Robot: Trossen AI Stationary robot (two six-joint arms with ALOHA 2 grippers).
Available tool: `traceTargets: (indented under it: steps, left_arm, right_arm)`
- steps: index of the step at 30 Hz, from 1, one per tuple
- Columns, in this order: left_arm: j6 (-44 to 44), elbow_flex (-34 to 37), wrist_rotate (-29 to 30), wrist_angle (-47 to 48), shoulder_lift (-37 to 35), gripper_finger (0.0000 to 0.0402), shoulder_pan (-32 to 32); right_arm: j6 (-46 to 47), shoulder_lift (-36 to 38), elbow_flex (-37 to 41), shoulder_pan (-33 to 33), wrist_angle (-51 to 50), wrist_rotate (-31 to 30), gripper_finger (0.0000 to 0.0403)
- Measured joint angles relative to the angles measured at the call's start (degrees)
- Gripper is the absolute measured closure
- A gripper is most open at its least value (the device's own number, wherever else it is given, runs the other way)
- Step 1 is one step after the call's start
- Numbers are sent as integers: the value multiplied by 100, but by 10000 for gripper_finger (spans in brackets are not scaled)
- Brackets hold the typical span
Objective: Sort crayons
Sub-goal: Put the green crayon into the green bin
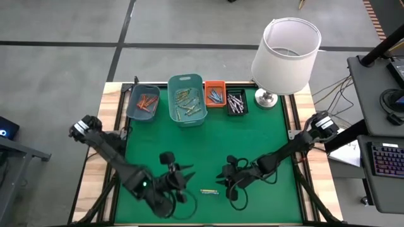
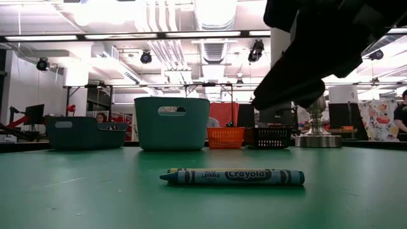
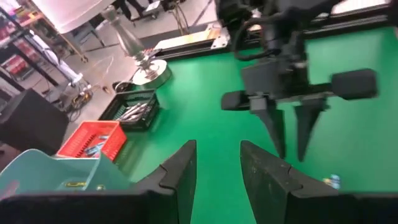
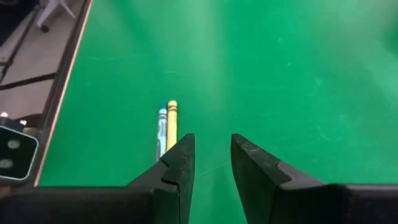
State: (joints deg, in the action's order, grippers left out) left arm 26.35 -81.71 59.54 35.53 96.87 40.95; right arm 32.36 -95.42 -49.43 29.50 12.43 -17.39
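Observation:
Two crayons, one blue and one yellow (image 4: 166, 127), lie side by side flat on the green mat near its near edge (image 1: 209, 191). The low view shows the blue one (image 2: 232, 177). My right gripper (image 4: 211, 155) is open and empty, just right of them and above the mat (image 1: 226, 178). It also shows in the left wrist view (image 3: 289, 134). My left gripper (image 3: 217, 168) is open and empty, left of the crayons (image 1: 178, 176). More crayons lie sorted in the bins at the far edge.
Along the far edge stand a dark blue-grey bin (image 1: 144, 103) with orange-red crayons, a teal bin (image 1: 187, 99) with yellow-green ones, an orange bin (image 1: 214, 94) with blue ones and a black bin (image 1: 236, 103) with grey-white ones. A white-shaded lamp (image 1: 284, 53) stands at the far right.

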Motion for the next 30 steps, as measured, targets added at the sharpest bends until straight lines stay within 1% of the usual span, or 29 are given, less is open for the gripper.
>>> traceTargets:
  steps: [5, 8, 12, 18, 22, 26, 30]
  left_arm:
    - [275, 1, 71, -26, 365, 295, 280]
    - [285, 2, -94, -45, 566, 295, 302]
    - [279, 2, -478, -2, 772, 295, 313]
    - [283, 20, -650, 7, 886, 301, 471]
    - [321, 138, -604, 0, 879, 315, 649]
    - [426, 340, -442, -150, 820, 324, 792]
    - [491, 530, -292, -250, 807, 325, 874]
  right_arm:
    - [80, -289, -313, 127, -8, 46, 308]
    - [38, -492, -614, 214, -91, 51, 309]
    - [59, -747, -1167, 300, -1003, 46, 314]
    - [102, -1240, -2167, 391, -2520, -12, 323]
    - [104, -1563, -2738, 395, -3278, -59, 326]
    - [70, -1820, -3111, 385, -3662, -78, 320]
    - [48, -1969, -3309, 385, -3776, -108, 305]
